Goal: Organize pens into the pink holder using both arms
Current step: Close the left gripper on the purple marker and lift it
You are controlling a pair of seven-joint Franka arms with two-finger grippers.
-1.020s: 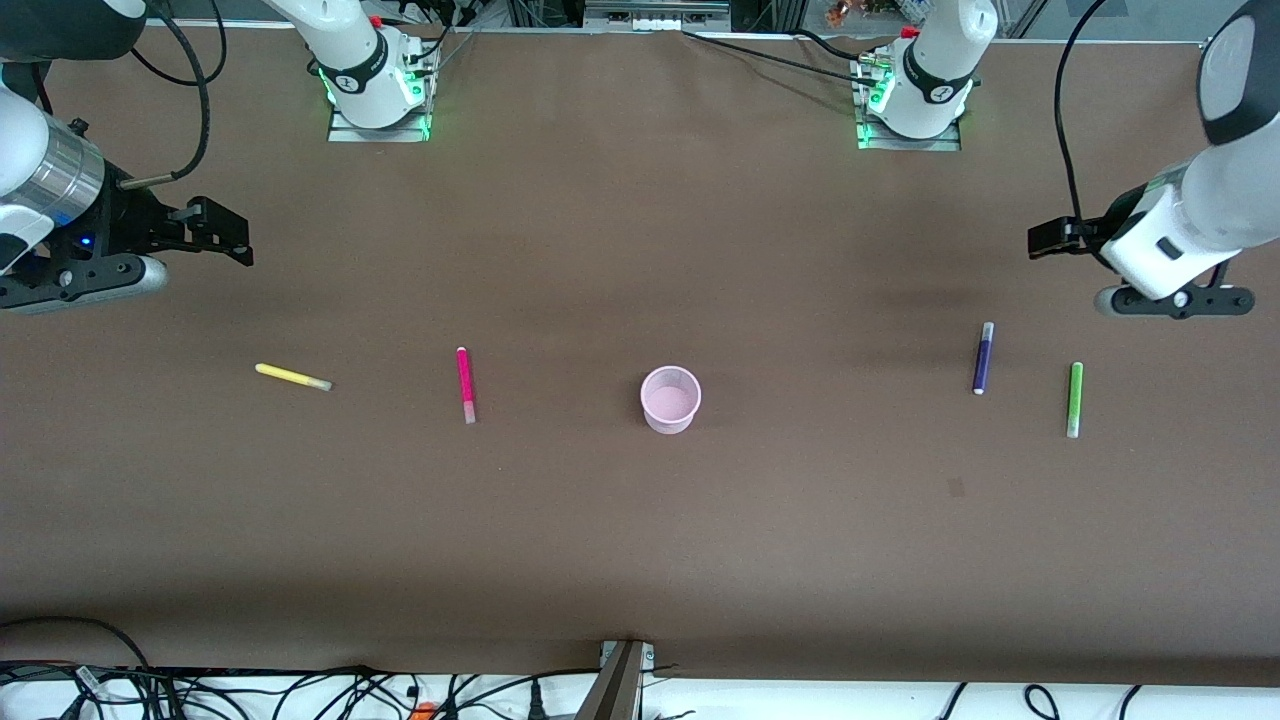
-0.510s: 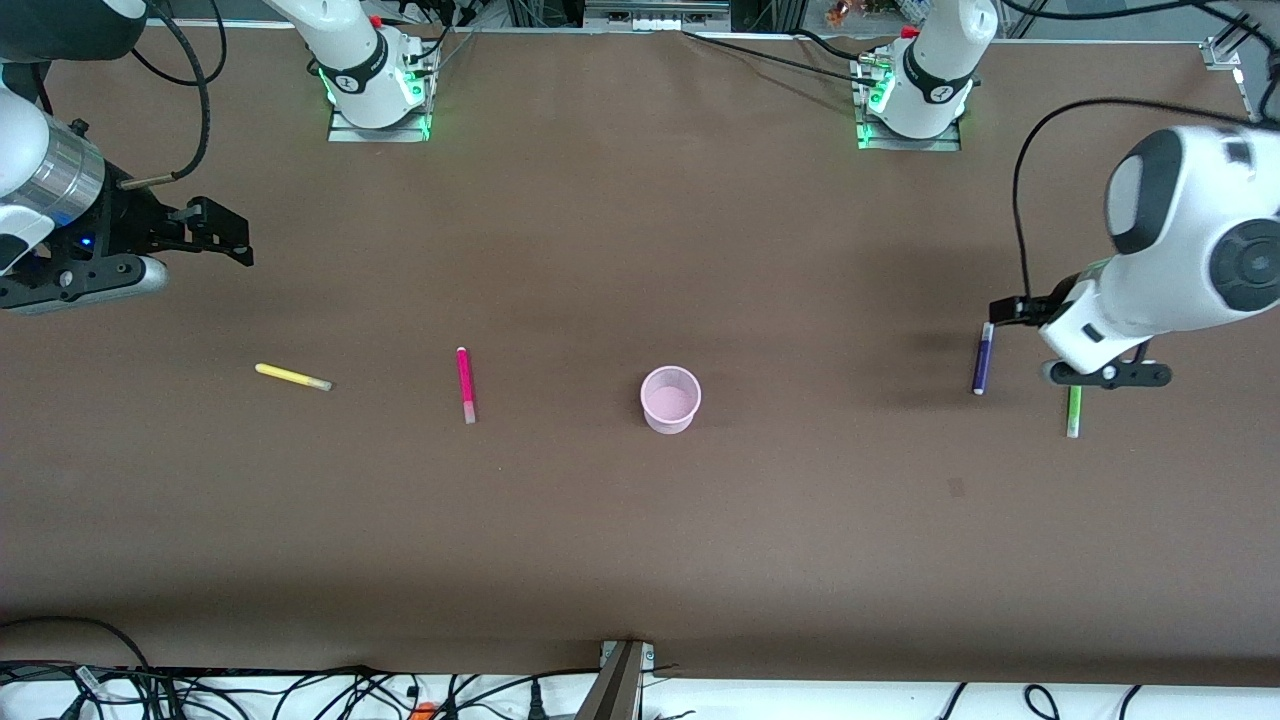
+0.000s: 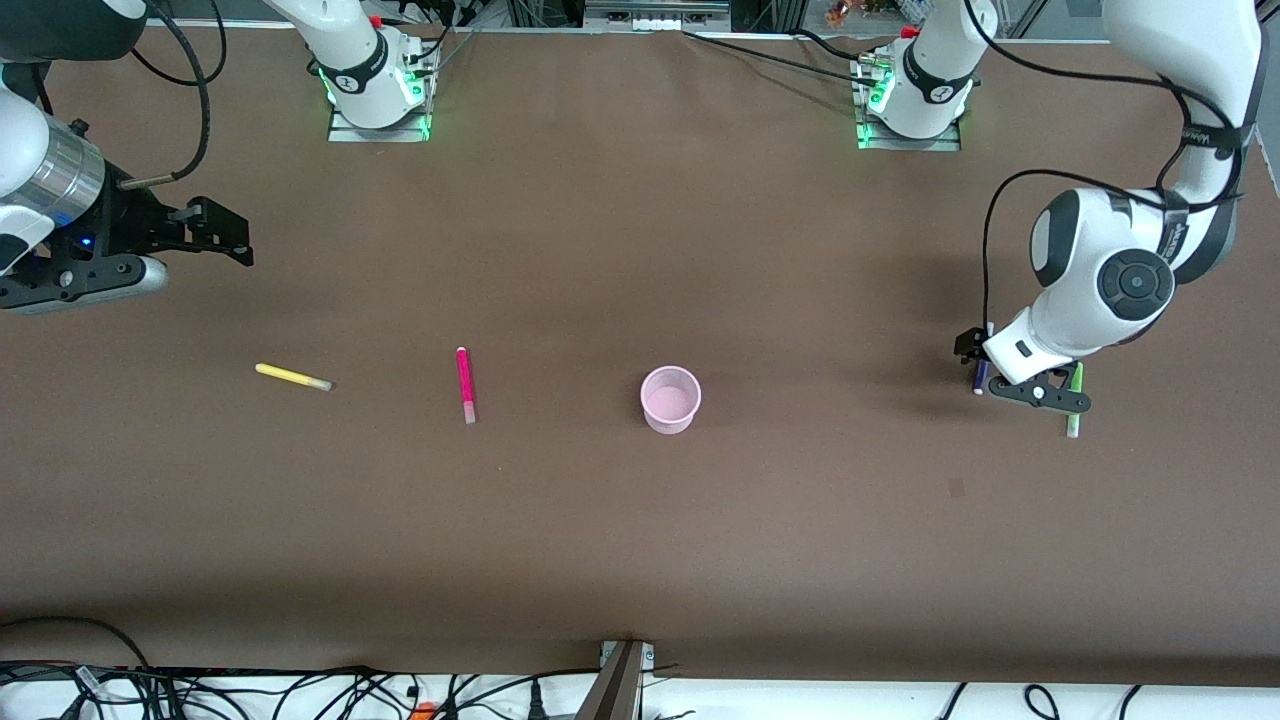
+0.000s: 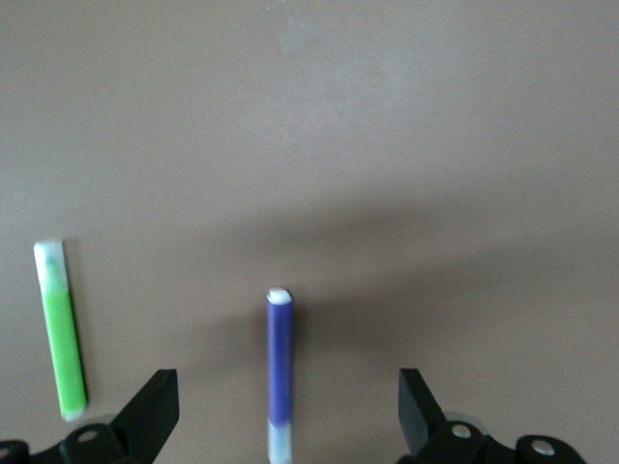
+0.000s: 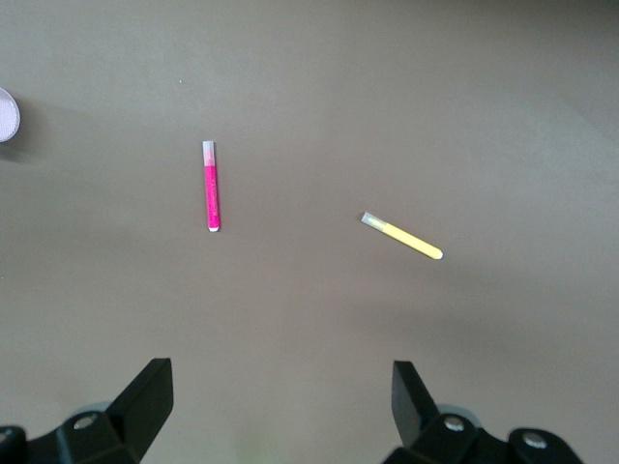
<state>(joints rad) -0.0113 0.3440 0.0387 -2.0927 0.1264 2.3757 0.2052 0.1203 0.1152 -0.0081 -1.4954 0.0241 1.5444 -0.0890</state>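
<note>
Left gripper (image 4: 285,425) spread over purple pen (image 4: 279,362). Lower squarely, pinch mid-barrel, avoid green pen (image 4: 60,329). Right gripper (image 5: 280,411) spread, waiting.

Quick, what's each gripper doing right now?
Left gripper: open, holding nothing, over the purple pen.
Right gripper: open, empty, waiting at its end of the table.

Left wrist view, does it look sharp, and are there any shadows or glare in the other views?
Left wrist view: soft, the purple pen and green pen have fuzzy edges, and a broad dark shadow band crosses the table. Front view: green light glows at both arm bases, and a faint shadow lies beside the pink holder. Right wrist view: even light, no glare, with crisper magenta pen and yellow pen.
</note>
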